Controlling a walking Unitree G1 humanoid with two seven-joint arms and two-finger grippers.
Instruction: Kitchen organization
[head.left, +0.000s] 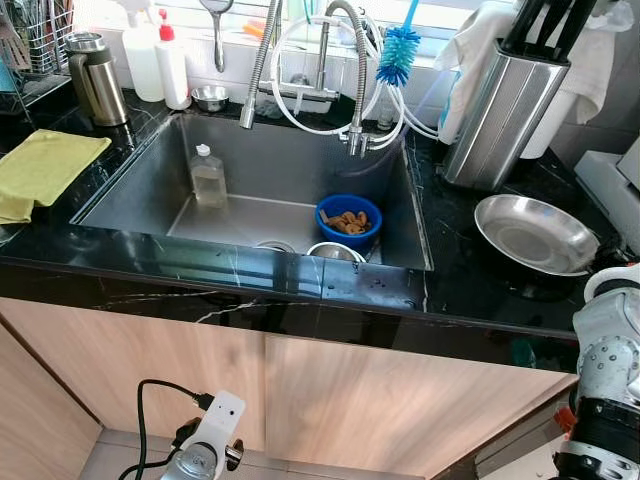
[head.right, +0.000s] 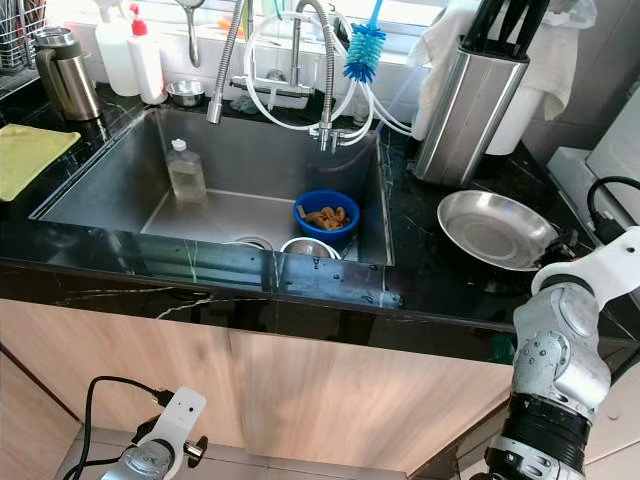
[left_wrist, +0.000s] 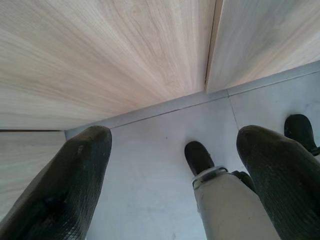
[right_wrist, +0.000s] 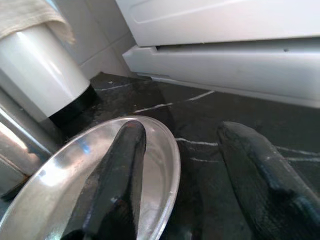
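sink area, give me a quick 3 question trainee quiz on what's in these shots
1. True or false: the blue bowl in the sink holds brown pieces.
2. Which gripper is open over the steel plate: A left gripper, B right gripper?
3. What colour is the cloth on the counter, on the robot's left?

Key: 1 true; 2 B; 3 yellow.
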